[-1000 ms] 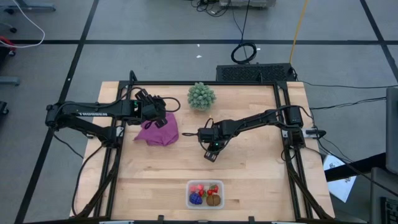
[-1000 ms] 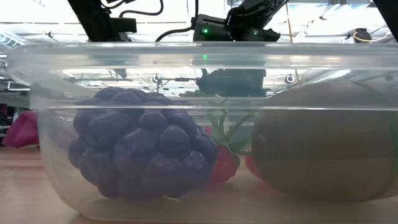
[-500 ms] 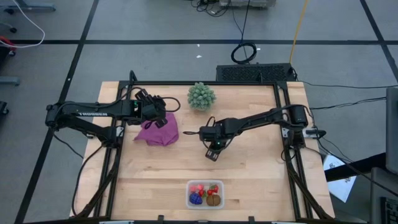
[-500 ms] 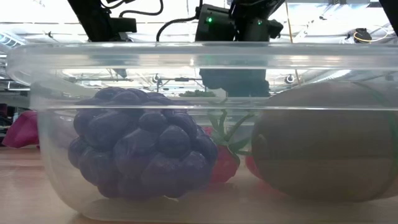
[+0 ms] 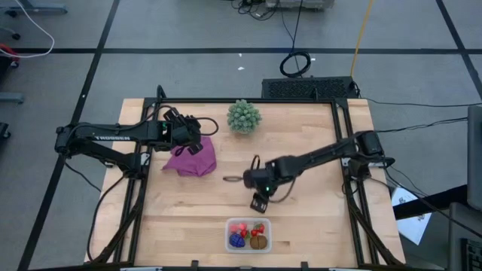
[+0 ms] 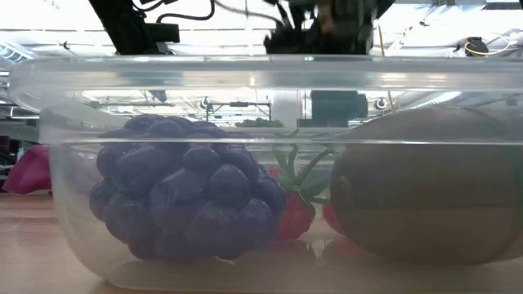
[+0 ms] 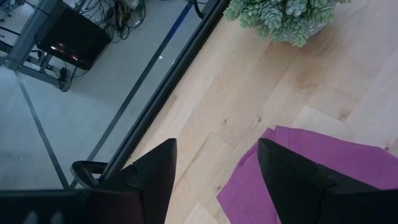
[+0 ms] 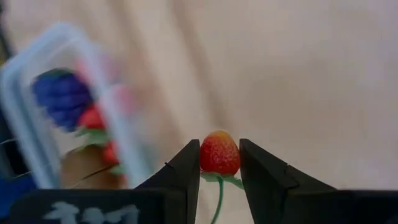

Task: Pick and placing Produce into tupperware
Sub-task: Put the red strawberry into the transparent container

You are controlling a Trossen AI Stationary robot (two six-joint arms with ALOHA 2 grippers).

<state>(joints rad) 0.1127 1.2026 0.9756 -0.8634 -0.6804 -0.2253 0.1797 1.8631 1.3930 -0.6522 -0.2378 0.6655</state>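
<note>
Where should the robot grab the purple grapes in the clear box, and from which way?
Grab the grape cluster across its bumpy middle, coming straight down from above. The tupperware walls surround it, and only the top is open. The berries sit close, so the fingers should probably stay narrow.

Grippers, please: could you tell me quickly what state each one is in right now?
Left gripper: open, empty, over the cloth.
Right gripper: shut on a strawberry, near the tub.

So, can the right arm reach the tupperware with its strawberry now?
Probably yes: the right gripper, shut on the strawberry, is just behind the tupperware, with only bare table between.
</note>
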